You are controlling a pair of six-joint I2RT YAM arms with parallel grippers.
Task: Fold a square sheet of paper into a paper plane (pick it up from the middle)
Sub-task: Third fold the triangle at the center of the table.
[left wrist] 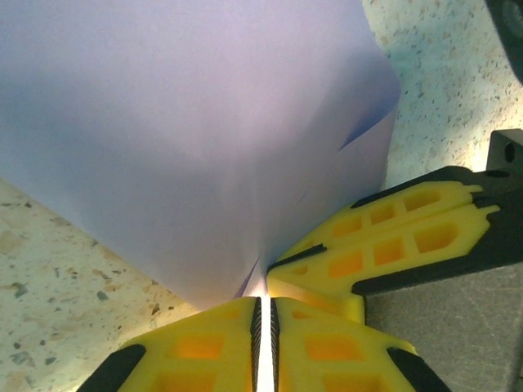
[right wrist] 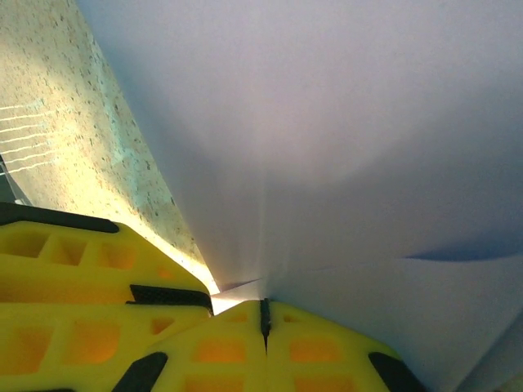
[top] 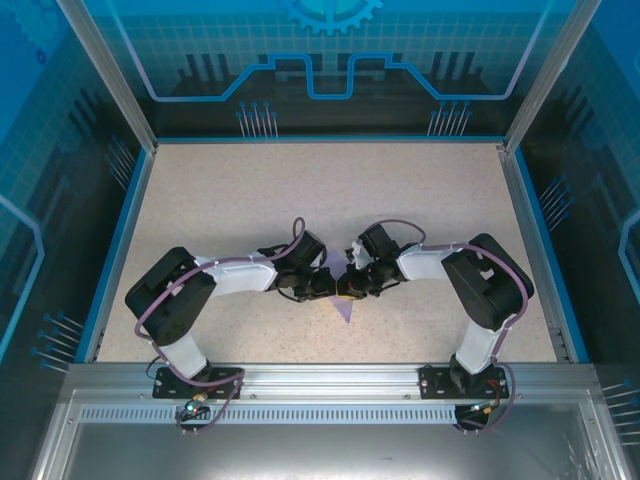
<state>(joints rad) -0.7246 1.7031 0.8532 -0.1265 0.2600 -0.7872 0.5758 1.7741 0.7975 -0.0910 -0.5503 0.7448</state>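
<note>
– Lavender, thin, matte, no print on it: the square sheet of paper is pinched by the right tool only. The left gripper is at its edge, jaws still slightly apart. The right gripper is squeezed on it, its tips right beside the left one's, maybe touching. From either set of tips the sheet fans up and away like a tent, with a crease running out of the pinch and a loose flap showing as a darker purple wedge off to one side. From overhead, a pointed bit of it pokes out under the two tips, toward the arm bases.

– Yeah, that's the risky bit imo. Hard yellow plastic fingers with dark ribbed pads, one pair biting and the other still slightly open at practically the same spot on something this flimsy. If both grip and the arms pull apart even slightly out of sync, I'd expect a tear starting right at the pinch. And if one lets go early, the sheet probably springs open, since it's bowed rather than pressed flat, so the fold goes soft or crooked.

– Also the speckled table looks pretty smooth, so paper set down ahead of the tips could skate instead of creasing.

– Agreed. Can't tell how many layers sit in the pinch either.
</note>
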